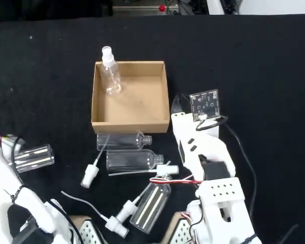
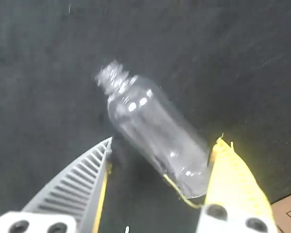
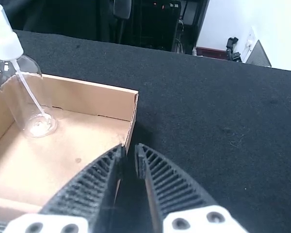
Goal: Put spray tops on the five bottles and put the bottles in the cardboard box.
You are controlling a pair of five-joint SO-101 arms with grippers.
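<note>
A cardboard box [image 1: 130, 122] sits mid-table. Inside it, in the far left corner, a clear bottle [image 1: 111, 76] [image 3: 23, 92] stands upright with a white spray top on. My right gripper [image 3: 129, 147] [image 1: 177, 104] is shut and empty, just outside the box's right wall. My left gripper [image 2: 165, 142] is open at the table's left side. An uncapped clear bottle [image 2: 155, 133] [image 1: 33, 157] lies between its fingers, close to the yellow one, neck pointing away.
Two uncapped bottles [image 1: 123, 141] [image 1: 133, 161] lie in front of the box, and a third [image 1: 151, 203] lies nearer the arm bases. Loose spray tops [image 1: 90, 174] [image 1: 168, 169] [image 1: 127, 208] with long tubes are scattered among them. Black cloth covers the table.
</note>
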